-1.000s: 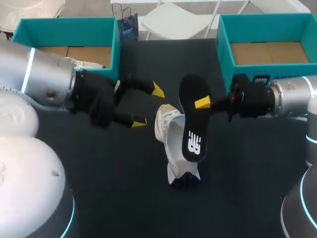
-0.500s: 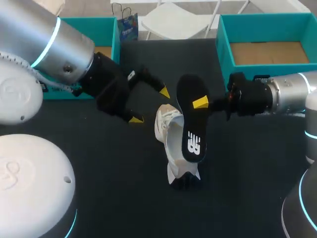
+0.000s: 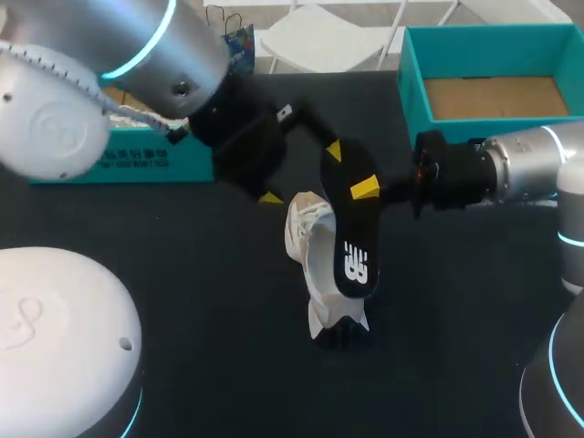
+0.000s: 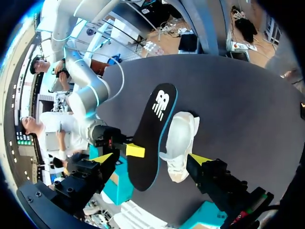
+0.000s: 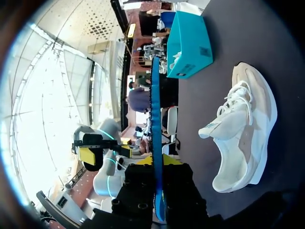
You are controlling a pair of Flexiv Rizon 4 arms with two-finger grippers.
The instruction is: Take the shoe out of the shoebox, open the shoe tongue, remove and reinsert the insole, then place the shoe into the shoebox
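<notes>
**Right fingers hold the insole up beside the shoe**

My right fingers (image 3: 364,190) come in from 3 o'clock. They are clenched on the black insole (image 3: 351,228), and one yellow tip shows on top of it. In the right wrist view I see the insole from its thin edge, standing up between the two fingers.

The insole is out of the shoe and held up over the middle of the surface (image 3: 182,301). It runs the long way from 12 o'clock to 6 o'clock.

The white shoe (image 3: 308,251) lies on the dark surface right in the middle, just at 9 o'clock of the insole. It is in no box. From above, the low end of the insole covers part of the shoe. I cannot tell if the two touch.

My left fingers (image 3: 302,174) hang at 11 o'clock of the shoe. They are spread wide and hold nothing. In the left wrist view the near end of the insole sits between the two yellow tips, but no tip touches it.

One teal box (image 3: 128,162) stands at 10 o'clock of the surface, partly hidden by my left arm. A second teal box (image 3: 412,100) stands at 2 o'clock, open on top, with a brown floor.
</notes>
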